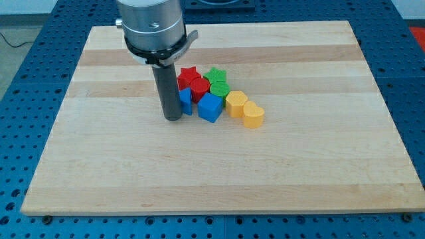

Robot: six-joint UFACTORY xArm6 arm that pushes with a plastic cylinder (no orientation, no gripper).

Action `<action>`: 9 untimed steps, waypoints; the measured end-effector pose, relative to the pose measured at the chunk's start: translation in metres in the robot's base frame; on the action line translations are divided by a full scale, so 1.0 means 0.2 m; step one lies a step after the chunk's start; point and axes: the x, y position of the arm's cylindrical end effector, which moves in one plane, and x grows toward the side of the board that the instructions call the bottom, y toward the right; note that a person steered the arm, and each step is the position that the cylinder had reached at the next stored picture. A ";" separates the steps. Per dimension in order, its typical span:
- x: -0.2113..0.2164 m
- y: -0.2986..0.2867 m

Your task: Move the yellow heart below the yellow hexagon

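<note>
The yellow heart (253, 115) lies on the wooden board (219, 166), touching the yellow hexagon (236, 102) on the hexagon's lower right. Both sit at the right end of a tight cluster of blocks near the board's middle. My tip (174, 117) stands at the cluster's left end, against a blue block (186, 101) that the rod partly hides. The tip is well to the left of the yellow heart, with a blue cube (210, 107) between them.
The cluster also holds a red star (188, 76), a red block (199, 87), a green star (215, 76) and a green block (219, 89), all above the blue and yellow blocks. The board's edges are far from the cluster.
</note>
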 end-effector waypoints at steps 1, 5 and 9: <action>-0.05 -0.03; 0.33 0.50; 0.21 1.33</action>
